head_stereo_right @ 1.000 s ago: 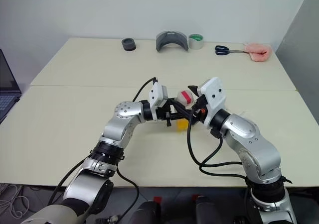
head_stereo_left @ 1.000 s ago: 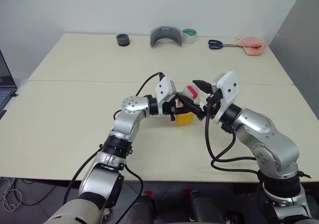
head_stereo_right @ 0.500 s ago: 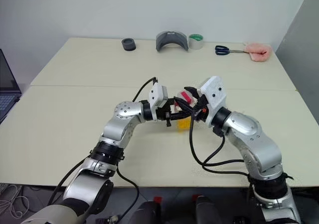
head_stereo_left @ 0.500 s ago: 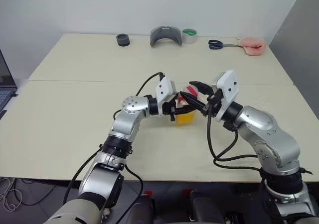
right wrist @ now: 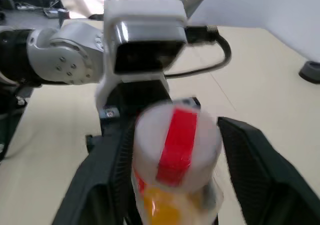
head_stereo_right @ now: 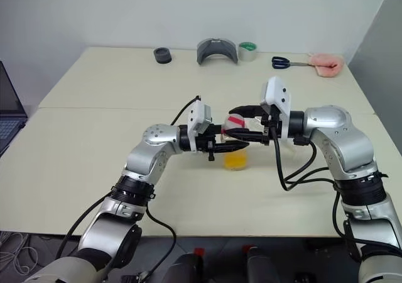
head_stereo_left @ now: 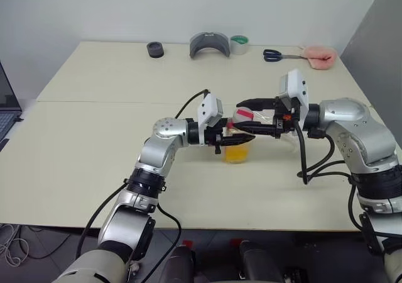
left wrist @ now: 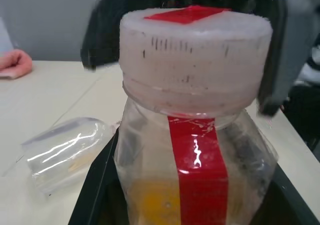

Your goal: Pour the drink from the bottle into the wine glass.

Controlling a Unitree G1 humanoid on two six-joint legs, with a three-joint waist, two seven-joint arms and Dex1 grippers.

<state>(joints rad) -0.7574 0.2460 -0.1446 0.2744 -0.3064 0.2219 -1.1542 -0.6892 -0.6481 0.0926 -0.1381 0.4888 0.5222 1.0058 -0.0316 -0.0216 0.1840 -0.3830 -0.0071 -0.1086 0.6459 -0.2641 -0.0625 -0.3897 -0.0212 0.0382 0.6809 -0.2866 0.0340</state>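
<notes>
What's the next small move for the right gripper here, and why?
Probably close the right gripper on the cap: its open fingers straddle it, the cap is still on the bottle, and the left gripper holds the bottle's body.

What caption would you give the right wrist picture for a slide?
Right end effector open around the capped bottle of orange drink, held by the left end effector.

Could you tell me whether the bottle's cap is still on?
On: the red-and-white cap sits atop the bottle, covering its mouth.
</notes>
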